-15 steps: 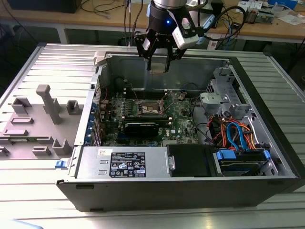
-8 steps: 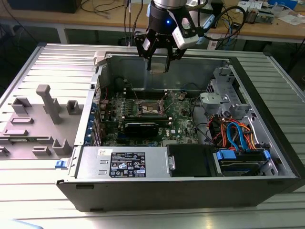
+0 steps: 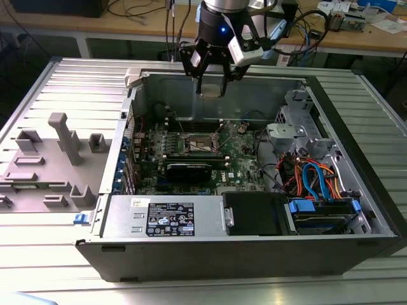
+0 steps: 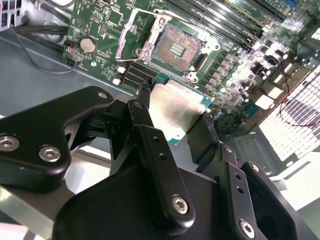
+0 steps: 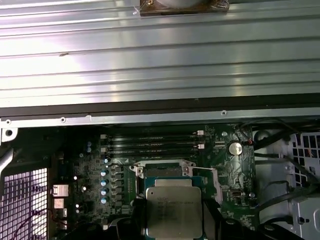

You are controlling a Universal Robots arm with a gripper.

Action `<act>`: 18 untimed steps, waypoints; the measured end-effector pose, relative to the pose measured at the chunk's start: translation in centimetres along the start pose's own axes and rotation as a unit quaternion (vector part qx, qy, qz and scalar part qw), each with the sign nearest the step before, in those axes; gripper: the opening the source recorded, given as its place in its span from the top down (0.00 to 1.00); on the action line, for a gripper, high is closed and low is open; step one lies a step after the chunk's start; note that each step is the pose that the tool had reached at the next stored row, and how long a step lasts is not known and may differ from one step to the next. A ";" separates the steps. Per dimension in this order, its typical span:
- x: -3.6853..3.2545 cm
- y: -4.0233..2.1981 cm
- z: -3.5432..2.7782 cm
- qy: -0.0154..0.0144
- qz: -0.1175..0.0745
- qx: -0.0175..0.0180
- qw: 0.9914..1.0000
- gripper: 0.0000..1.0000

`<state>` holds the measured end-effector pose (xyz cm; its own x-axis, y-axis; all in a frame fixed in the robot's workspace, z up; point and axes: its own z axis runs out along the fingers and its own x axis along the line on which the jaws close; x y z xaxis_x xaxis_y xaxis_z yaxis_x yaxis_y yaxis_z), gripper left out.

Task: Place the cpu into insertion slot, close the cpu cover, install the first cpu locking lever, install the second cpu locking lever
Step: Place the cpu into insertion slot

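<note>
One cpu [image 5: 173, 212], clamped in your gripper [image 3: 212, 88], hangs high; the open insertion slot [image 4: 176, 49] lies below, slightly ahead of it.

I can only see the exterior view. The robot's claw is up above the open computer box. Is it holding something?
Observer: Yes. In the second wrist view the gripper is shut on the small flat square cpu with the silver-grey metal top, one finger on each side.
Operator: Is the hole it goes in empty?
Observer: Yes. The square insertion slot with the brownish-gold contact field is bare, with nothing sitting in it.
Operator: Is the lid open?
Observer: Yes. The thin silvery metal cpu cover frame is swung open to one side of the slot, not over it.
</note>
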<state>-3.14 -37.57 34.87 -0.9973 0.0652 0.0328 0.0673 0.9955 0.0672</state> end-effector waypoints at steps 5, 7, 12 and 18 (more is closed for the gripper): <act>0.00 -0.01 0.10 -0.002 0.033 -0.001 0.999 0.46; -0.01 0.00 0.11 -0.002 0.037 -0.001 0.999 0.46; 0.00 -0.01 0.11 -0.003 0.037 -0.001 0.999 0.46; 0.00 -0.01 0.11 -0.003 0.037 -0.001 0.999 0.46</act>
<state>-3.14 -37.57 34.76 -0.9896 0.1399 0.0329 0.1418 0.9876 0.0673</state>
